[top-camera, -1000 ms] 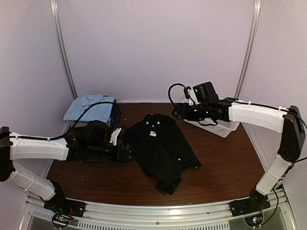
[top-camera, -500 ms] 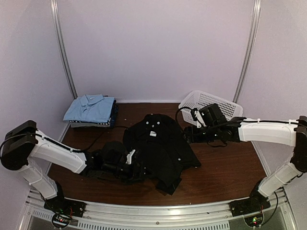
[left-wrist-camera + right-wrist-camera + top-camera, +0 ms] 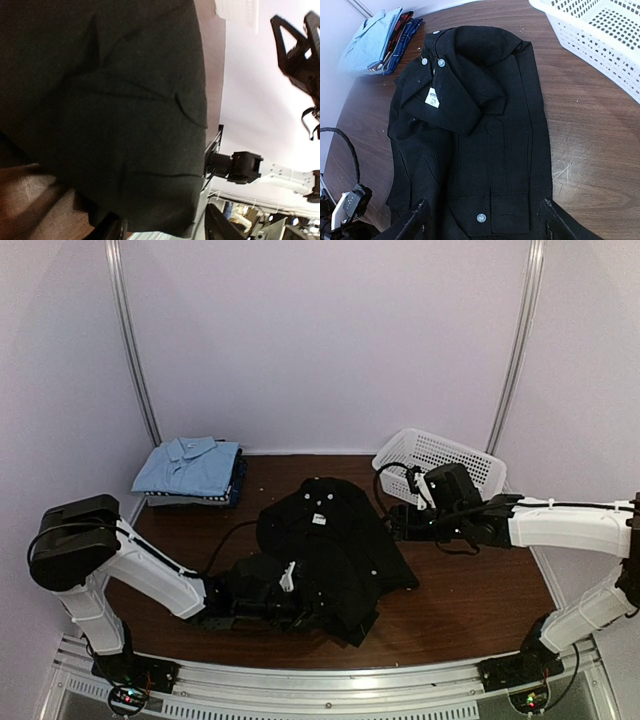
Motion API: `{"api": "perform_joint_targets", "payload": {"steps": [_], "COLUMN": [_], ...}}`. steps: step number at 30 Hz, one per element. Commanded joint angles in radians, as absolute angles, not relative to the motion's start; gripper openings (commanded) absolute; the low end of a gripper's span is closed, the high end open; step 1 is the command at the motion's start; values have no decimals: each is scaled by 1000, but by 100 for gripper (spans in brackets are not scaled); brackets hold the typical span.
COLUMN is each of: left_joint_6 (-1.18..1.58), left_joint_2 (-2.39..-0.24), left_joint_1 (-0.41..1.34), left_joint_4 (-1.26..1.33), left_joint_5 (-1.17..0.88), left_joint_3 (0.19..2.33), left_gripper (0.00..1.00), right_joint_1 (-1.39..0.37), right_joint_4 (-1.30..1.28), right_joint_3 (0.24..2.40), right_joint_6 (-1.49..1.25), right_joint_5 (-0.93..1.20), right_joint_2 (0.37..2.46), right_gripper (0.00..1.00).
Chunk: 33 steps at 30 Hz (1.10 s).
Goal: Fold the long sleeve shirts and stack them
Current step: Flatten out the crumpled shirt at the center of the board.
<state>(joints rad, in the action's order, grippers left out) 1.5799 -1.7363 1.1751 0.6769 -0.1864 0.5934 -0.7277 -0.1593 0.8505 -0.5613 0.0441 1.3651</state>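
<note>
2 grippers sit at opposite edges of the black shirt (image 3: 340, 540), which lies spread and rumpled across the middle of the brown table (image 3: 470, 600), collar toward the far wall. My left gripper (image 3: 164, 232) is low at the shirt's near-left edge; in its wrist view the dark hem bulges down between the 2 fingers, which stand apart on either side of the cloth, and I cannot tell whether they are pinching it. My right gripper (image 3: 485, 222) hangs above the shirt's right side, jaws wide with nothing between them, looking down along the buttoned front. 1 stack of folded shirts (image 3: 190, 470), a light blue collared shirt (image 3: 372, 42) on top, rests in the far-left corner, well apart from both grippers. Beyond the right arm stands the white mesh basket (image 3: 445, 453).
</note>
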Motion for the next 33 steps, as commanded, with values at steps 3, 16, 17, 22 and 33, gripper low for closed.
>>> {"api": "perform_joint_targets", "payload": {"steps": [3,16,17,22,33], "left_joint_6": [1608,1428,1407,1297,1014], "left_joint_2": [-1736,-1214,-1170,-956,-841], "left_joint_1": [1172,1063,1045,910,585], "left_joint_4": [827,230,173,-98,-360], "left_joint_5": [-92,243,261,315,241], "left_joint_3": [583,486,485,489,619], "left_gripper": [26,0,0,0,0], "right_joint_1": [-738,-764,-767,-789,-837], "right_joint_4": [-134,-124,-124,-131,-168], "right_joint_3": [836,927,940,1020,1229], "right_joint_6": [-571,-506,-501,-479,-443], "right_joint_5": [5,-38,-41,-51,-68], "right_joint_2": [1344,1507,1524,1617,1881], "right_gripper": [75,76,76,77,78]}}
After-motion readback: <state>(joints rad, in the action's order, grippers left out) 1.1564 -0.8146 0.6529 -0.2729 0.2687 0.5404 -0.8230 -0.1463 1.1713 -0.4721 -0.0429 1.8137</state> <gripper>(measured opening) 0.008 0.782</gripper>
